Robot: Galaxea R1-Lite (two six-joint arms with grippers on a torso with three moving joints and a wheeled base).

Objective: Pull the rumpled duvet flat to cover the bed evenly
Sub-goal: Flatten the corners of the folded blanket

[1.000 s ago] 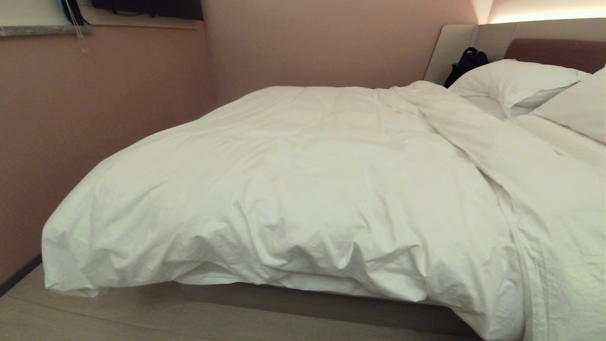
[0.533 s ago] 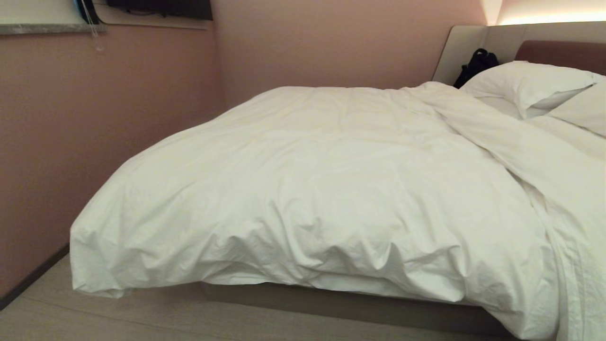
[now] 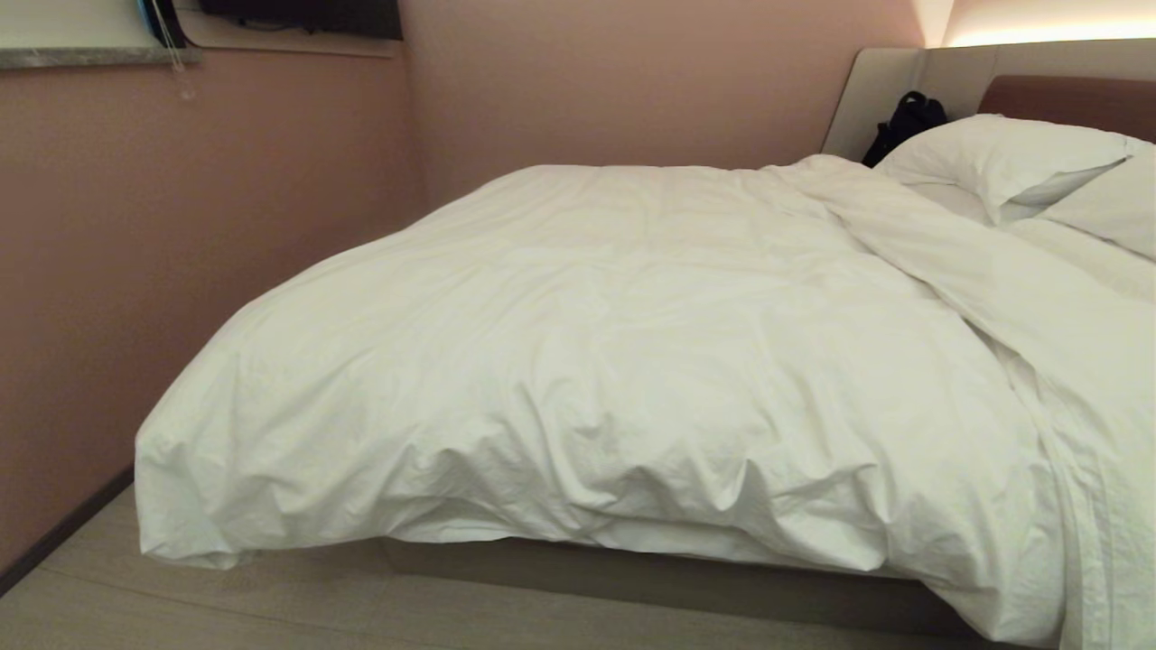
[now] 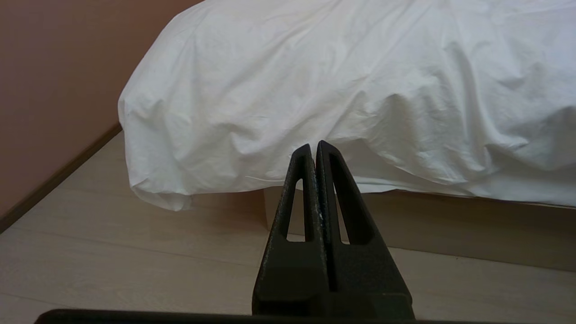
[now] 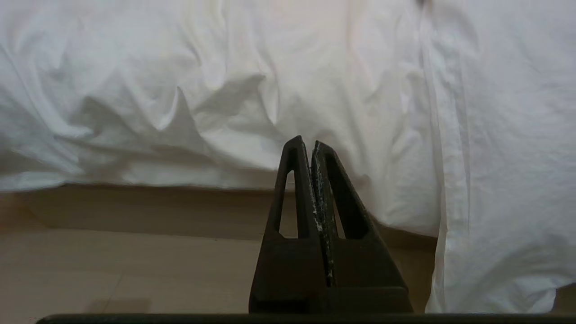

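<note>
A large, thick, puffy white duvet [image 3: 632, 361] lies heaped over the low bed with the grey-beige platform base [image 3: 650, 578], which stands in the corner of a room with dusty-pink walls [image 3: 181, 226]. The duvet is bunched toward the foot: its near edge hangs over the side of the mattress in deep folds and creases, and its corner at the foot end droops clear of the base, close above the pale wood-look floor [image 3: 226, 605]. Toward the head end a long ridge of the duvet runs slantwise across the bed, and beyond it a thinner white layer hangs down the near side nearly to the floor. Two plump white pillows [image 3: 1002, 158] rest against the beige and brown padded headboard [image 3: 1066, 90], and a small black bag [image 3: 908, 122] sits on the far side beside them. A dark screen [image 3: 298, 16] is mounted high on the wall above a grey ledge.

Neither arm shows in the head view. In the left wrist view the black left gripper [image 4: 314, 146] is clenched on nothing, its two fingers pressed together, pointing at the duvet's hanging edge near the drooping corner, apart from the cloth. In the right wrist view the black right gripper [image 5: 307, 143] is likewise closed and empty, aimed at the creased overhang where the duvet meets the thinner hanging layer, short of touching it
</note>
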